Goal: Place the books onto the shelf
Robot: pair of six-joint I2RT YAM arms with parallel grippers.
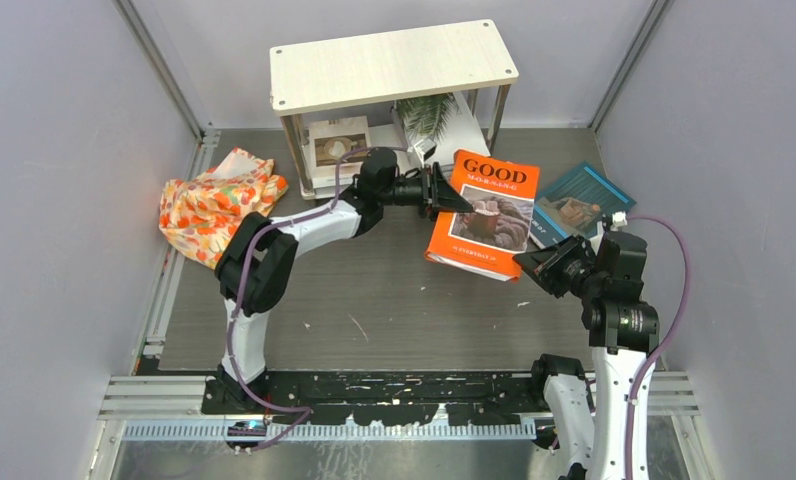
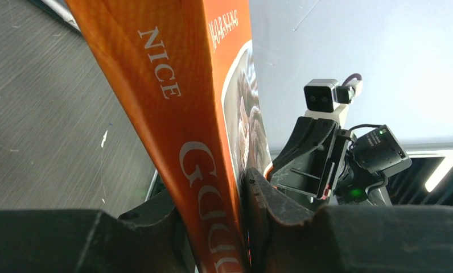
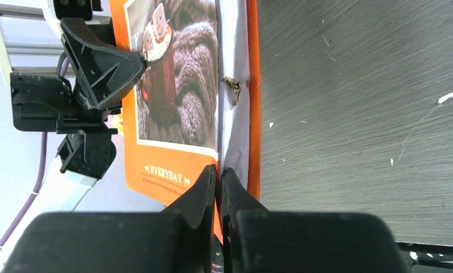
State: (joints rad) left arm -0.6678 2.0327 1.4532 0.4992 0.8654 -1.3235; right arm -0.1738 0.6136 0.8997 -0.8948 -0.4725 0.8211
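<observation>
Currently: orange "GOOD" book [image 1: 489,215], tilted with its spine edge raised over the table [image 1: 374,290], in front of the shelf [image 1: 394,62] and just beside the teal book [image 1: 579,200].
Handling, as judged: stiff, broad, probably weighty; the glossy cover is liable to slip or swing from a one-edge pinch.
Best hold: spine edge, seated deep.
Left gripper [image 1: 444,192]: clamped on the spine.
Right gripper [image 1: 530,264]: closed, tips at the book's lower corner; whether it pinches anything is unclear.

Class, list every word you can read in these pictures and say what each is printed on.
"GOOD": cover of the orange book.
"MORNING": under "GOOD" on that cover.
"EVERYDAY": foot of that cover.
"NICE": its spine.
On the teal book: print too small to read.
</observation>
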